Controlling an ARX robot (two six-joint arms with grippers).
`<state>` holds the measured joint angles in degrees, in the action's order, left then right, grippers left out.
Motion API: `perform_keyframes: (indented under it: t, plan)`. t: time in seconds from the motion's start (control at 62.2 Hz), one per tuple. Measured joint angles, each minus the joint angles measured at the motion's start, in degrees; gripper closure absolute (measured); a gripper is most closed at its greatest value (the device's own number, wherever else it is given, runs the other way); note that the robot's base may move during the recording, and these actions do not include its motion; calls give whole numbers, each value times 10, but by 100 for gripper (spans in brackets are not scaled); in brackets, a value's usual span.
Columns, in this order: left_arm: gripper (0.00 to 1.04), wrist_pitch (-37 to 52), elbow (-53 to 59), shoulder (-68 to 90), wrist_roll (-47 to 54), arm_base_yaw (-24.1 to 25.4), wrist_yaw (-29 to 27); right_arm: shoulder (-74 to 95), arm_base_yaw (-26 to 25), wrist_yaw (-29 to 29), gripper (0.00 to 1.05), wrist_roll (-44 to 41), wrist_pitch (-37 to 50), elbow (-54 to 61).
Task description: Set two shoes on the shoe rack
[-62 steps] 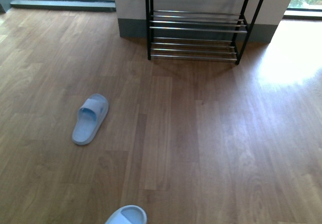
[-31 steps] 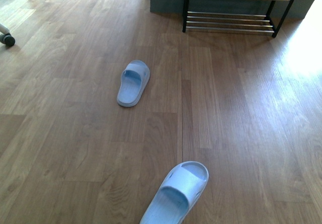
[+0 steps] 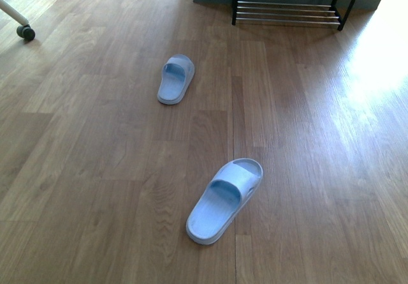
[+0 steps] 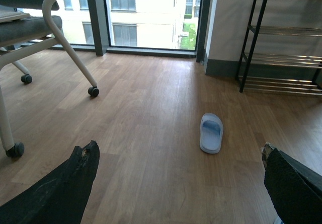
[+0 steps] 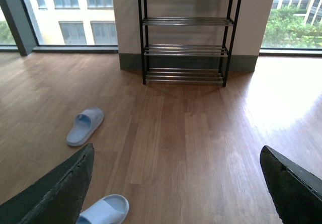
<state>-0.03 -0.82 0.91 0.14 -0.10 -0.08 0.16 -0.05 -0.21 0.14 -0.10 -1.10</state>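
Observation:
Two pale blue slides lie on the wood floor. In the front view the near slide (image 3: 224, 200) is low in the middle and the far slide (image 3: 176, 79) lies further back to the left. The shoe rack (image 3: 288, 6), black with chrome bars, stands against the far wall. The left wrist view shows the far slide (image 4: 211, 132) and the rack (image 4: 282, 43); my left gripper (image 4: 178, 156) is open above bare floor. The right wrist view shows both slides (image 5: 84, 126) (image 5: 103, 210) and the rack (image 5: 184, 32); my right gripper (image 5: 176, 156) is open and holds nothing. Neither arm appears in the front view.
A wheeled chair with white legs (image 4: 60, 43) stands to the left; one of its castors (image 3: 25, 32) shows at the front view's left edge. Glass windows (image 5: 65, 12) and a grey skirting (image 5: 186, 62) line the far wall. Sunlight glares on the floor at right (image 3: 376, 67).
The front view has drawn back from the rack: the rack has slid up to the top edge, both slides now lie in full view, and the chair castor has come in at left.

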Motion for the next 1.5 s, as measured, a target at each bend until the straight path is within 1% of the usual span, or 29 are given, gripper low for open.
perform_keyframes:
  t: [1.495]
  plan:
    - [9, 0, 0, 0, 0, 0, 1, 0, 0, 2, 9, 0, 0, 0]
